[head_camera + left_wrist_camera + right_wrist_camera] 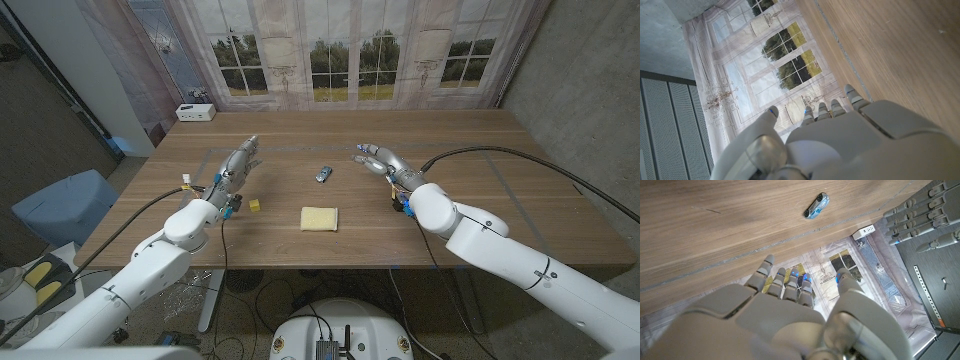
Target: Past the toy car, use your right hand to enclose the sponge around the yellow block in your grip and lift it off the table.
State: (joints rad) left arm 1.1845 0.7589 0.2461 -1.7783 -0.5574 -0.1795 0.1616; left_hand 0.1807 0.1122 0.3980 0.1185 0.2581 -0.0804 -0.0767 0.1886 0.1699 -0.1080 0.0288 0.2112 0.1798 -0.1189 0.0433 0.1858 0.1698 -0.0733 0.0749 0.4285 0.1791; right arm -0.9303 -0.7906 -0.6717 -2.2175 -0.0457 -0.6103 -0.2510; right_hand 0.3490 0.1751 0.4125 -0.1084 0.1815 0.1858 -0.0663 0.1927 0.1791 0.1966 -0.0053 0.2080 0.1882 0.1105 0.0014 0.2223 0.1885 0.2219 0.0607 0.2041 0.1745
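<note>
In the head view, the left hand [238, 163] sits left of centre, fingers extended, holding nothing. The yellow block [254, 205] lies just below it. The sponge [320, 218] lies flat at lower centre, apart from the block. The toy car [324, 174] sits above it. The right hand [382, 160], right of the car, is open and empty.

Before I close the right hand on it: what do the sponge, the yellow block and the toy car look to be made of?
Sponge: pale yellow, matte, flat slab with soft edges, likely foam. Yellow block: small, bright, solid-coloured cube lying apart from the sponge; plastic or painted wood, too small to tell. Toy car: glossy blue body with light glints, probably painted metal or hard plastic. Right hand is open, holding nothing.
</note>
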